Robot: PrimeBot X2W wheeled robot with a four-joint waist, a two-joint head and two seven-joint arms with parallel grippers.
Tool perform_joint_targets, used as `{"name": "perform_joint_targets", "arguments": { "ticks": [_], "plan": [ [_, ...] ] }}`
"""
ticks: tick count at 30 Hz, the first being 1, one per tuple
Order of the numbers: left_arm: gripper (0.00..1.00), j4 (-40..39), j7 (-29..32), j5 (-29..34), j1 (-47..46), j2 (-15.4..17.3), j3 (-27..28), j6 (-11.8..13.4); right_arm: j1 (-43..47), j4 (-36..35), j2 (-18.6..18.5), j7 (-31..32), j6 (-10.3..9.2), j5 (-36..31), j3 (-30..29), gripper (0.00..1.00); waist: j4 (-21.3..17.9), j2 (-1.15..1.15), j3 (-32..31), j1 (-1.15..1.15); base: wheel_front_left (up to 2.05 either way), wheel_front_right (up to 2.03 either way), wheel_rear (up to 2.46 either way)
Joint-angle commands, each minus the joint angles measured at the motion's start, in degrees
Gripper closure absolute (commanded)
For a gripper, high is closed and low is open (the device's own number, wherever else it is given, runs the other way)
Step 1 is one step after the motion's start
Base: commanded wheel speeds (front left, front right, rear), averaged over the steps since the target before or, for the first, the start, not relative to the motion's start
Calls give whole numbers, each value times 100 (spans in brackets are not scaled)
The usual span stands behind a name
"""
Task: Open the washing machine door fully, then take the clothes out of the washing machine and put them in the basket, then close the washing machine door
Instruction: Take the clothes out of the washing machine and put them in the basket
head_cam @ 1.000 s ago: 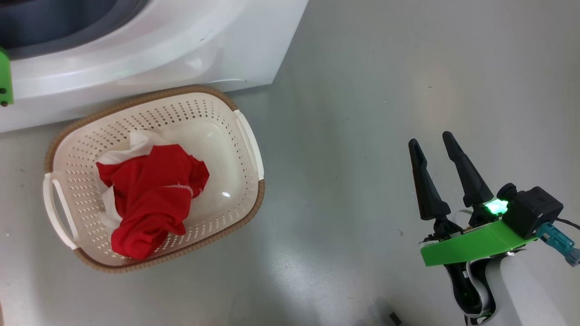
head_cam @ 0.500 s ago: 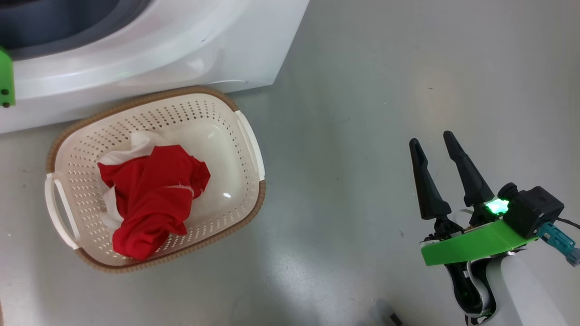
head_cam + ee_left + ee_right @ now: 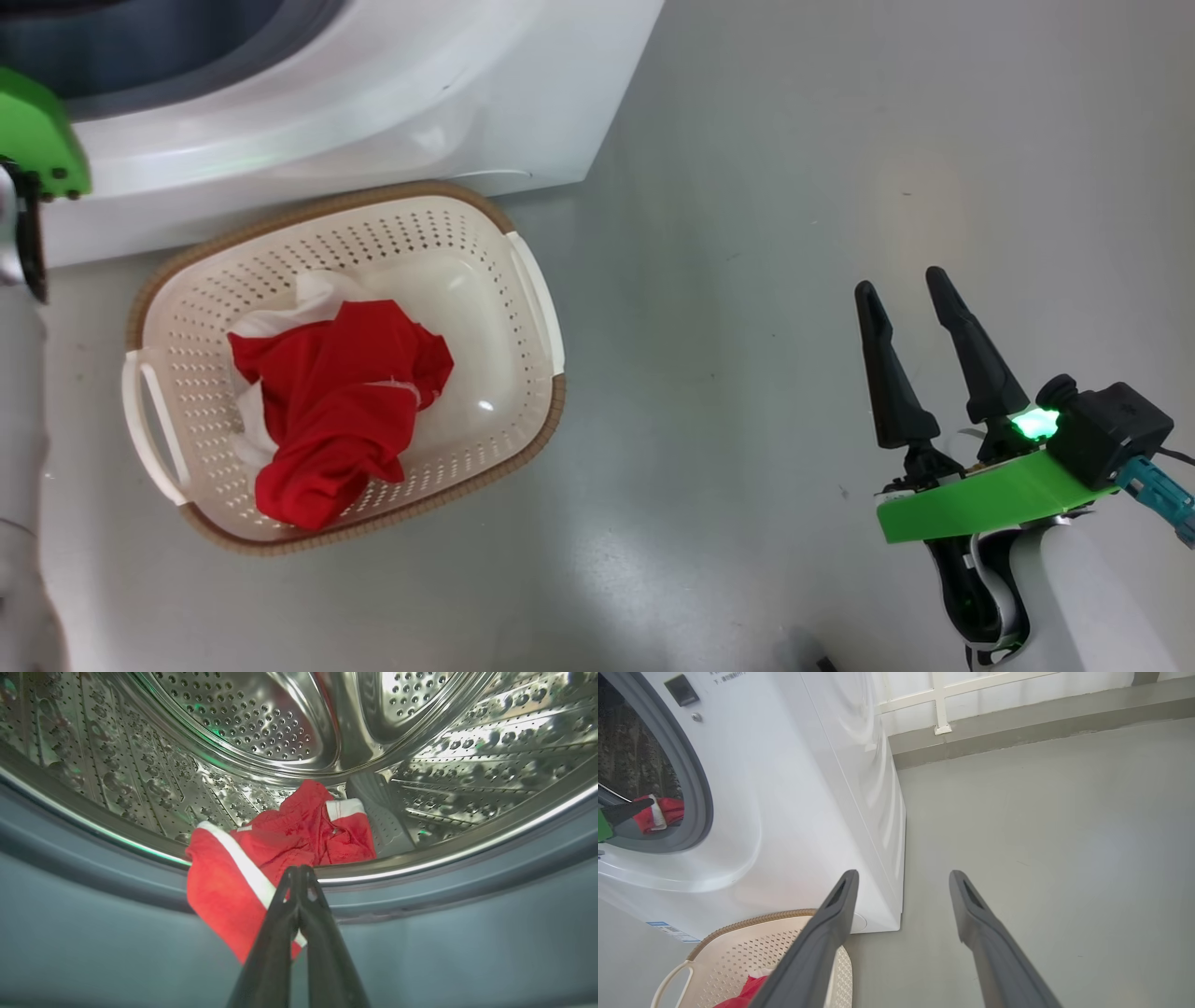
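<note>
Clothes [image 3: 336,411] in the head view lie in the basket [image 3: 537,439] by the washing machine [image 3: 373,84]; the right hand [image 3: 898,280] idles spread, well apart. Left wrist view: the left hand [image 3: 299,870], pressed together, pinches another red garment [image 3: 224,896] draped over the gasket [image 3: 93,933]. Draw it straight out, lifted clear of that lip. Right wrist view: basket close before the machine's front.

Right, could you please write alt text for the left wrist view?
Red clothes with white trim lie draped over the steel drum's front lip onto the grey gasket. The left gripper, fingers shut together, points at them from in front.
</note>
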Motion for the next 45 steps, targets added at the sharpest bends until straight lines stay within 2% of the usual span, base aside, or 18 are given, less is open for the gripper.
{"name": "perform_joint_targets", "arguments": {
  "ticks": [1,6,11,23,33,35,36,40,41,42,43,45],
  "plan": [
    [100,-292,-62,-119,199,231,114,-49,-19,-136,-26,-37,43,-57,82,0,55,0,-31,0,0,0,0],
    [100,-1397,-68,-494,752,35,438,-227,-6,-143,-26,-37,43,-130,24,0,168,0,-82,0,0,0,0],
    [100,-2186,-69,-538,1326,-145,552,-348,30,-139,-26,-37,43,-217,-37,0,275,0,-158,0,0,0,0],
    [100,-3623,-69,-341,2604,-675,723,-511,153,-141,-26,-37,43,-392,-172,0,505,0,-355,0,0,0,0],
    [99,-4514,-70,-230,3712,-962,906,-633,269,-113,-26,-37,43,-507,-223,0,616,0,-539,0,0,0,0],
    [89,-4654,-70,-221,3906,-1006,941,-656,290,-123,-26,-37,43,-527,-245,0,643,0,-552,0,0,0,0],
    [89,-4654,-70,-221,3906,-1006,941,-656,290,-123,-26,-37,43,-527,-245,0,643,0,-552,0,0,0,0],
    [61,-4887,-70,-219,4242,-1093,979,-693,313,-137,-26,-37,43,-563,-287,0,692,0,-546,0,0,0,0],
    [38,-4937,-70,-224,4319,-1112,992,-700,314,-136,-26,-37,43,-570,-289,0,697,0,-542,0,0,0,0],
    [5,-4987,-70,-226,4393,-1129,1003,-706,313,-136,-26,-37,43,-574,-290,0,701,0,-535,0,0,0,0],
    [0,-5032,-70,-235,4465,-1145,1023,-710,310,-136,-26,-37,43,-578,-290,0,704,0,-532,0,0,0,0],
    [0,-5139,-70,-257,4600,-1172,1060,-720,302,-137,-26,-37,43,-584,-289,0,706,0,-519,0,0,0,0]
  ]
}}
